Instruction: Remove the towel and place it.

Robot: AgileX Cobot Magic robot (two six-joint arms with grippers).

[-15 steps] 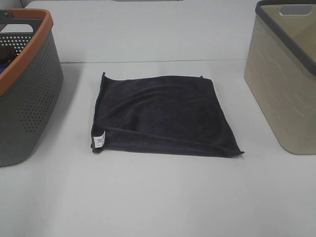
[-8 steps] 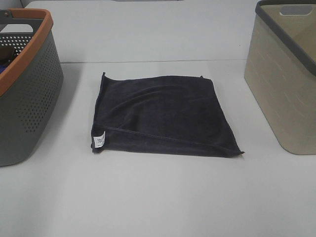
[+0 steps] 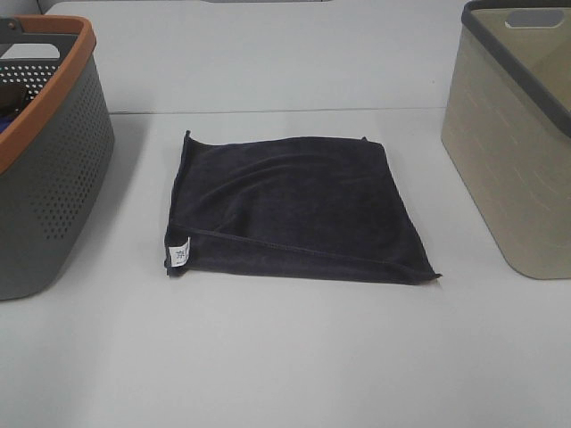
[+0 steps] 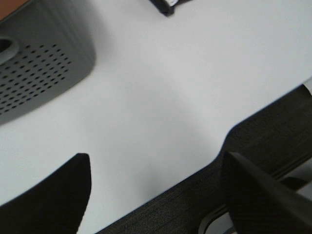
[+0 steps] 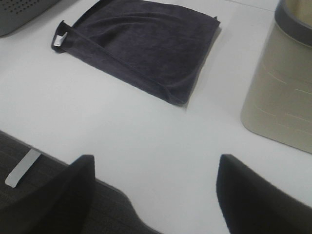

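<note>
White table (image 3: 285, 357), plain, no clutter.

- Towel (image 3: 290, 207): dark navy, folded flat, table centre, white tag (image 3: 180, 254) at near-left corner. Between grey perforated basket w/ orange rim (image 3: 53, 169) on left and beige bin w/ dark rim (image 3: 513, 152) on right; well apart from both.
- Change vs. a second ago: none. Towel, basket, bin all same spots. Judged: task not begun, towel untouched.
- Left gripper (image 4: 156, 195): jaws wide, empty, over bare table near basket.
- Right gripper (image 5: 153, 192): jaws wide, empty, towel ahead, not touching.
- Hidden: both arms absent from high view; basket and bin cut off by frame edges; basket contents unclear; tag print unreadable.
</note>
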